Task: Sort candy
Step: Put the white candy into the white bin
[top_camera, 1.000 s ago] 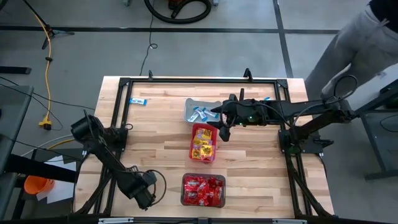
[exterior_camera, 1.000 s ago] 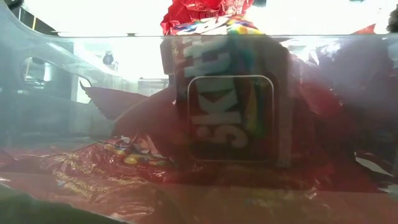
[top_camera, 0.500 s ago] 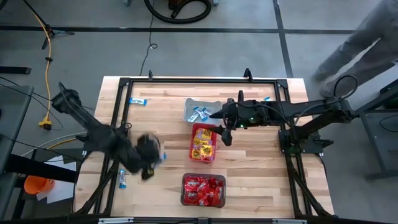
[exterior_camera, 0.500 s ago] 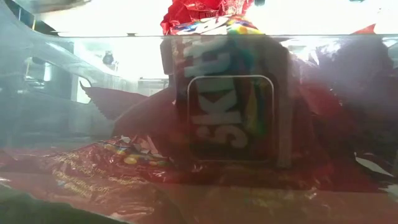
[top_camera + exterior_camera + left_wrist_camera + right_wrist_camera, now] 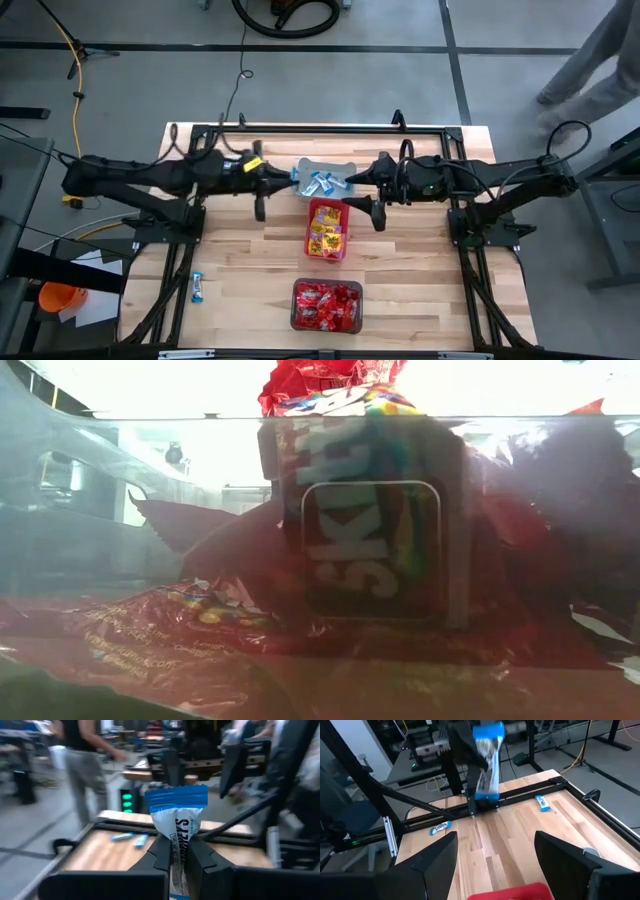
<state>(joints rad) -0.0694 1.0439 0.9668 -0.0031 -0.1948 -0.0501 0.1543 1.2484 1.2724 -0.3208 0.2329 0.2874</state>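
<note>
1. Two arms reach toward the grey bin point(image 5: 325, 180) at the table's 12 o'clock.
2. Left gripper point(image 5: 293, 176), at the bin's 9 o'clock edge, pinches an upright blue-and-white packet point(image 5: 178, 822).
3. Right gripper point(image 5: 347, 181), at the bin's 3 o'clock, has fingers spread wide, holding nothing.
4. Pink bin point(image 5: 328, 229) holds yellow candy point(image 5: 327, 236); dark bin point(image 5: 326, 305) holds red candy point(image 5: 325, 303).
5. Loose packet point(image 5: 198, 288) lies at 8 o'clock; apparently two more lie near the far rail.

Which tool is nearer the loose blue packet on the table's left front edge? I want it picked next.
Left. The left tool, shut on a blue-and-white packet, is at the grey bin's left edge; the right tool is farther from the loose packet.
</note>
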